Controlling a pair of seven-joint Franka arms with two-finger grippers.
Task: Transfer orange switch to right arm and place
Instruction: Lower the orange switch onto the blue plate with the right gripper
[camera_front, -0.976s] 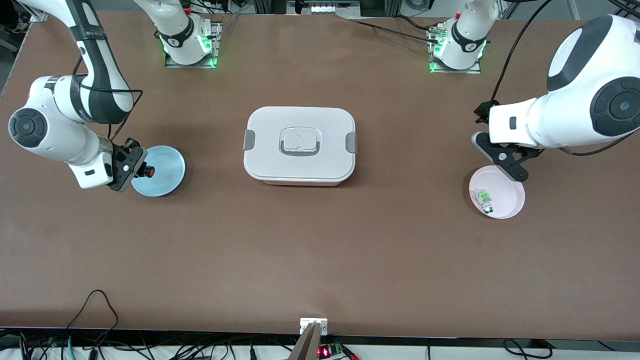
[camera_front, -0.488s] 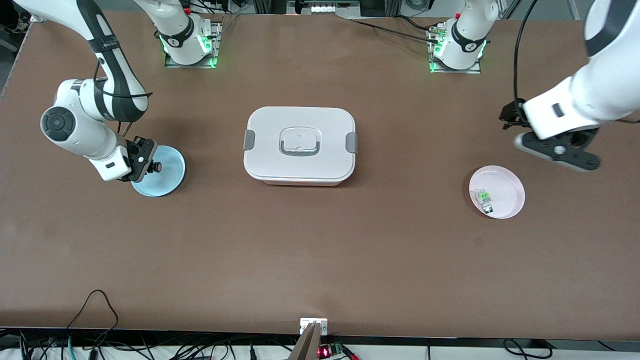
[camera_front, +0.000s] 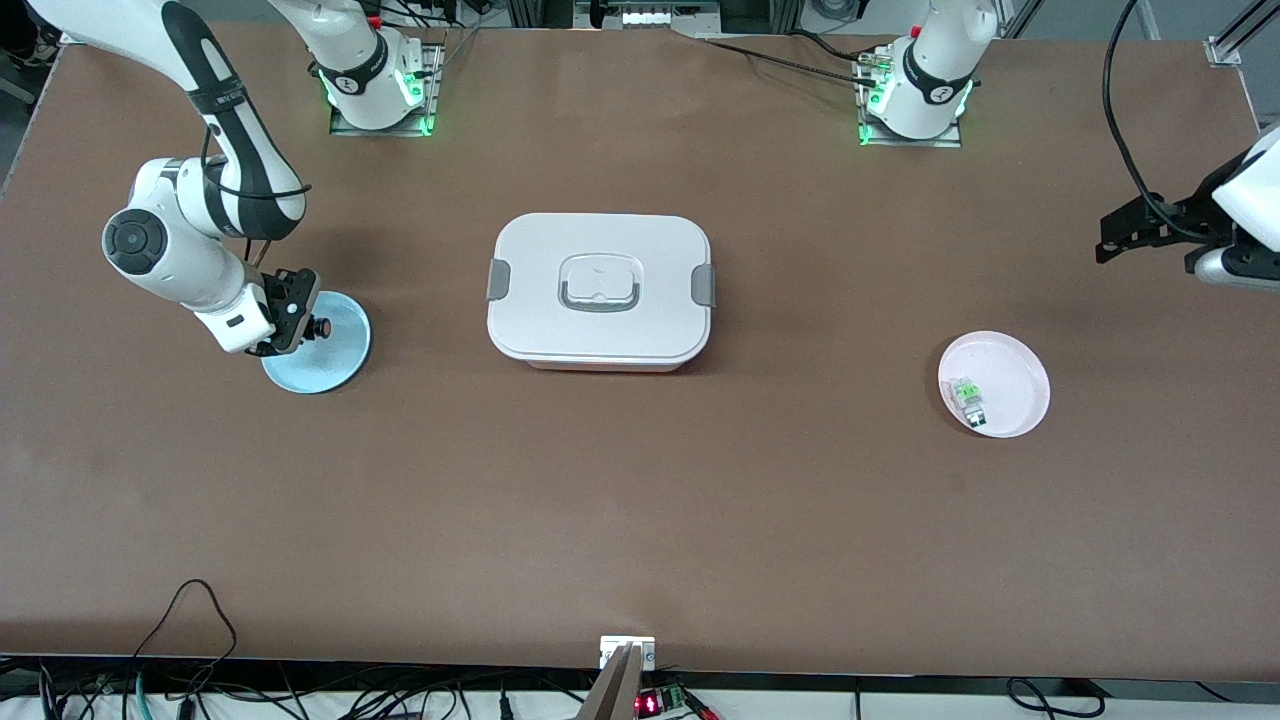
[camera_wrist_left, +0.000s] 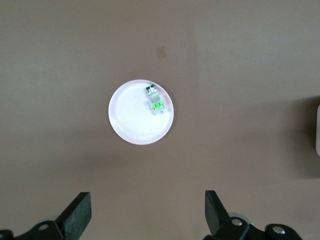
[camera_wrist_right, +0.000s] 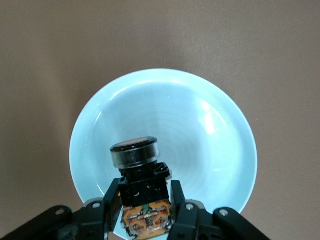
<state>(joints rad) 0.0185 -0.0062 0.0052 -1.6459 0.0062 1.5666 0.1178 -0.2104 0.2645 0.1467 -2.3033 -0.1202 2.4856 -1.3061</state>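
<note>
Black fingers of the right end effector (camera_wrist_right: 146, 210) are clenched on the orange switch (camera_wrist_right: 142, 192), gripping its dark body from both sides with the round cap pointing away from the wrist. In the front view this end effector (camera_front: 300, 322) hangs over the rim of a light blue plate (camera_front: 335, 360), and the switch (camera_front: 321, 327) shows as a small dark piece with a reddish cap over that plate. The right wrist view looks straight down past the switch into the blue plate (camera_wrist_right: 220, 145), whose bare inside fills the space under it.

The plate sits on the brown bench (camera_front: 640, 500) toward the right arm's end. A white lidded box (camera_front: 600, 290) with grey side clips stands in the middle of the bench, well apart from the plate.

The left end effector (camera_wrist_left: 145, 212) is released, its two dark fingers spread wide with nothing between them. It hangs high over the left arm's end of the bench, showing at the edge of the front view (camera_front: 1150, 228). A pink plate (camera_front: 1015, 385) lies there, and a small clear-and-green part (camera_front: 968, 397) rests in it, close to the rim. The left wrist view shows the same plate (camera_wrist_left: 130, 120) and the part (camera_wrist_left: 155, 100) from above.
</note>
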